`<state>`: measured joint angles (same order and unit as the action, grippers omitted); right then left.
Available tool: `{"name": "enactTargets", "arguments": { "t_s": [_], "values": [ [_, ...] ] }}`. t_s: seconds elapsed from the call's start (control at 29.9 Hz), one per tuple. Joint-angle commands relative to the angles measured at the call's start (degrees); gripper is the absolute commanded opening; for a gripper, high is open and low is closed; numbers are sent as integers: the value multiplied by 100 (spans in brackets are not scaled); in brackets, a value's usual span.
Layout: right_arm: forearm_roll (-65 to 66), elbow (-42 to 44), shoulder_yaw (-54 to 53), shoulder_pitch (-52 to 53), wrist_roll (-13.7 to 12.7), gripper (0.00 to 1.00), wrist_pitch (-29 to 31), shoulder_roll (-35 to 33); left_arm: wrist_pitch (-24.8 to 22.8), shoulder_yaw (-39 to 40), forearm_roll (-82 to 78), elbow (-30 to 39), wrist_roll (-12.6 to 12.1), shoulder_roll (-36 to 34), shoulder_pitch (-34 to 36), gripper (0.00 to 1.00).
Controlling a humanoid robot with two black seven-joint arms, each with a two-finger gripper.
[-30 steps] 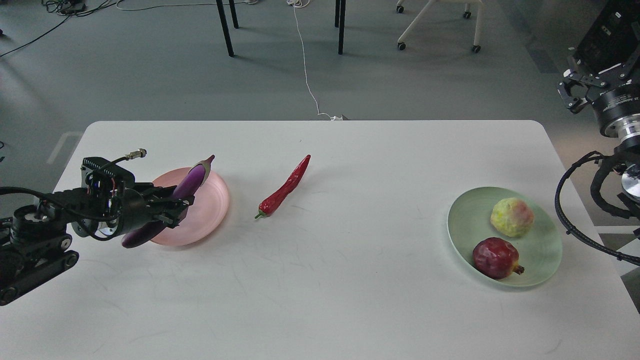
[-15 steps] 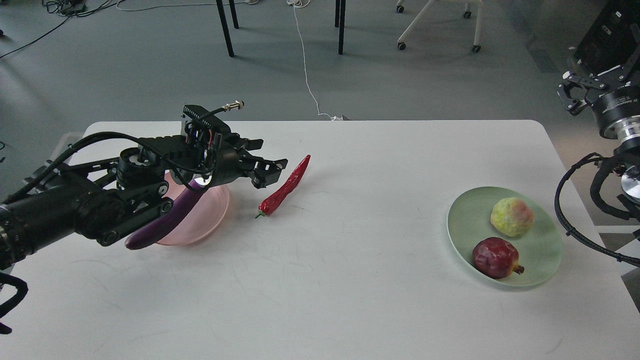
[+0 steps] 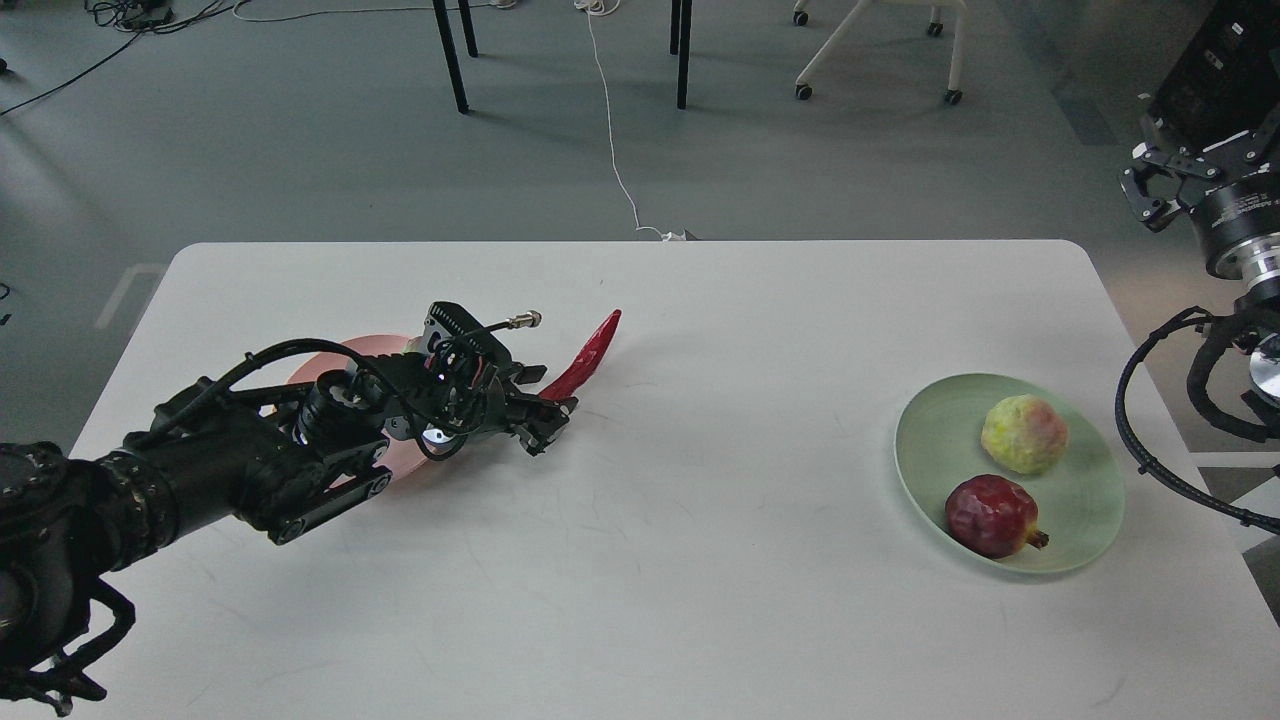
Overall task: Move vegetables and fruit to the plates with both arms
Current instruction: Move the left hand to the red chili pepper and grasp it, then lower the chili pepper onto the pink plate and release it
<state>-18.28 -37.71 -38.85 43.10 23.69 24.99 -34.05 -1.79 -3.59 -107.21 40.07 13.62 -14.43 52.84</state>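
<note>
A: Start big. What's on the white tabletop (image 3: 640,600)?

B: A pale green round plate (image 3: 1085,500) at the right, with the bumpy yellow-green fruit (image 3: 1023,433) and the dark red crowned fruit (image 3: 993,515) both on it. A pale pink plate (image 3: 330,362) at the left, mostly hidden under the black left arm.

A: And the wrinkled red chili pepper (image 3: 592,349)?

B: On the tabletop just right of the pink plate, its long axis running from lower left up to upper right. The left hand (image 3: 545,420) sits right at its lower end, fingers apart around it, not yet clamped, I judge.

A: The right hand (image 3: 1160,190)?

B: Raised off the far right edge, well apart from the pepper; it is spread wide open. The left is plainly the nearer.
</note>
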Motion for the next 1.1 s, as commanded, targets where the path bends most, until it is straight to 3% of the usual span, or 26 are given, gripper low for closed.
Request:
{"name": "enactTargets", "arguments": {
  "t_s": [0.0,0.17,0.4,0.5,0.77,1.07],
  "values": [
    [0,0,8,5,4,99,-3,21,4,-2,42,-8,26,1,7,24],
    [8,0,9,5,4,99,-3,21,3,25,86,219,62,-77,25,12],
    [8,0,9,5,4,99,6,-31,-14,121,226,1150,27,-560,279,9],
    [8,0,9,5,4,99,6,-31,-14,121,411,1695,9,-1095,464,9],
    [17,0,9,5,4,99,6,-14,-23,16,368,3312,18,-3406,325,10],
    [26,-430,35,14,4,99,-65,30,-14,77,-151,3499,44,-3761,-335,19]
  ]
}}
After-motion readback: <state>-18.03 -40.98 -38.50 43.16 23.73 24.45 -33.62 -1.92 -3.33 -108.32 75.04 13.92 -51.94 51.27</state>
